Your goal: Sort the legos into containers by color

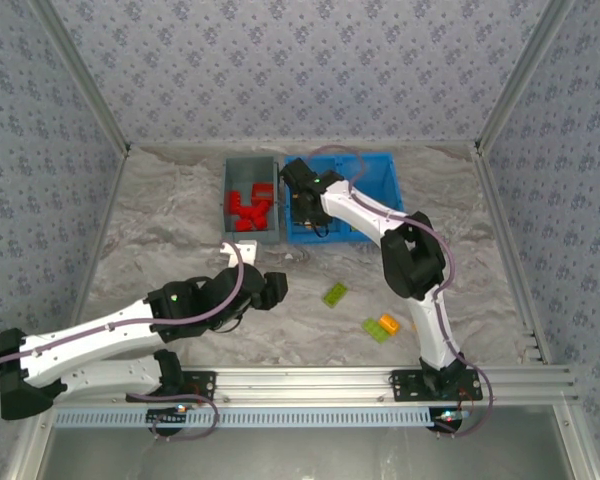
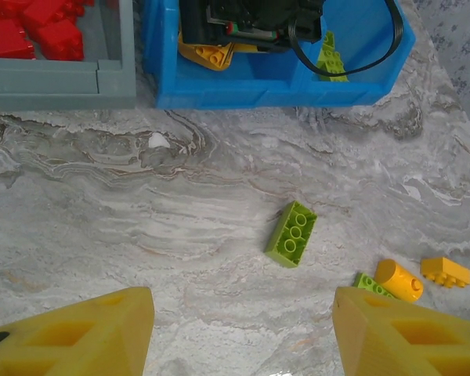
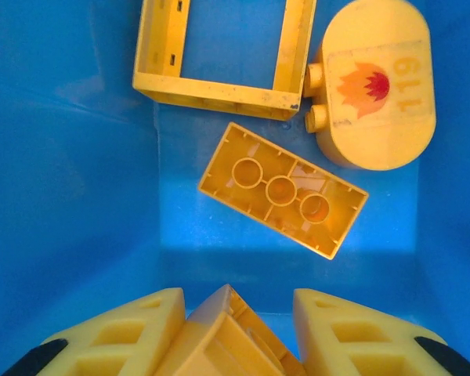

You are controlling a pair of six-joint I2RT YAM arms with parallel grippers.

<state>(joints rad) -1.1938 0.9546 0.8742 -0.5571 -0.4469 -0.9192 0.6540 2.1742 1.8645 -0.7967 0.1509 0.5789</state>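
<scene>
My right gripper (image 3: pixel 236 304) hangs inside the left compartment of the blue bin (image 1: pixel 378 190), shut on a tilted orange lego (image 3: pixel 227 341). Under it on the bin floor lie an orange brick (image 3: pixel 282 190), a hollow orange frame (image 3: pixel 219 86) and a rounded orange piece (image 3: pixel 376 86). My left gripper (image 2: pixel 241 313) is open above bare table near the gray bin (image 1: pixel 250 232), which holds red legos (image 1: pixel 248 206). A lime green lego (image 2: pixel 291 233) lies ahead of it. Farther right sit an orange cylinder (image 2: pixel 398 280), an orange brick (image 2: pixel 445 271) and a second green brick (image 2: pixel 370 283).
The blue bin's right compartment holds a green lego (image 2: pixel 331 56). The gray bin and the blue bin stand side by side at the back of the marble-patterned table (image 1: pixel 160 250). Metal frame posts (image 1: pixel 505 240) line the sides, and the right arm (image 1: pixel 410 260) reaches over the table's right half.
</scene>
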